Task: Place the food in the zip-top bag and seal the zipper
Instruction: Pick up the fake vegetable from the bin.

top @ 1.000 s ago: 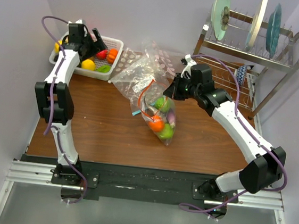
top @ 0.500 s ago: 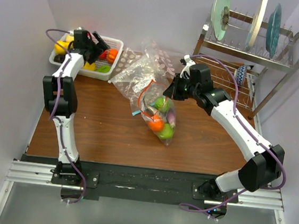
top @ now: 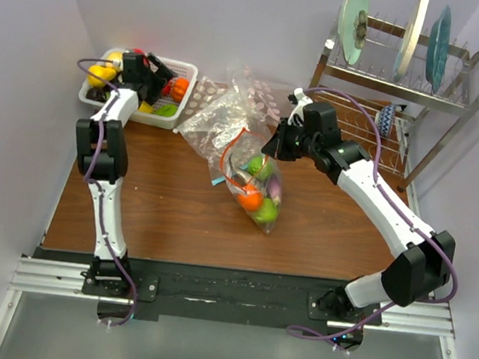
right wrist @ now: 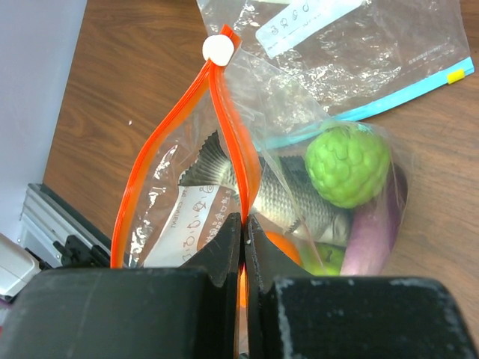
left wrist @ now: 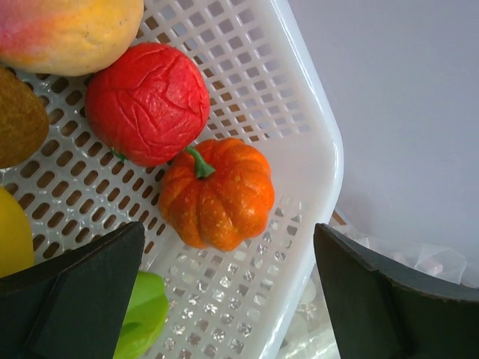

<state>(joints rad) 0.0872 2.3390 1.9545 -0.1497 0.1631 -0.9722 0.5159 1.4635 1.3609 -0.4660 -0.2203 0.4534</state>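
Zipper (right wrist: 243, 161) tight in R pincer (right wrist: 245, 224); L pincer (left wrist: 228, 239) spread wide above basket (left wrist: 299, 112).

Wood table (top: 159, 214): white basket (top: 187, 78) far left, zip-top bag (top: 252, 185) centre, dish rack (top: 404, 85) far right.

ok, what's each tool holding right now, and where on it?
Right tool pinches the zip-top bag by its orange-red zipper. Left tool is open above the basket, holding nothing.
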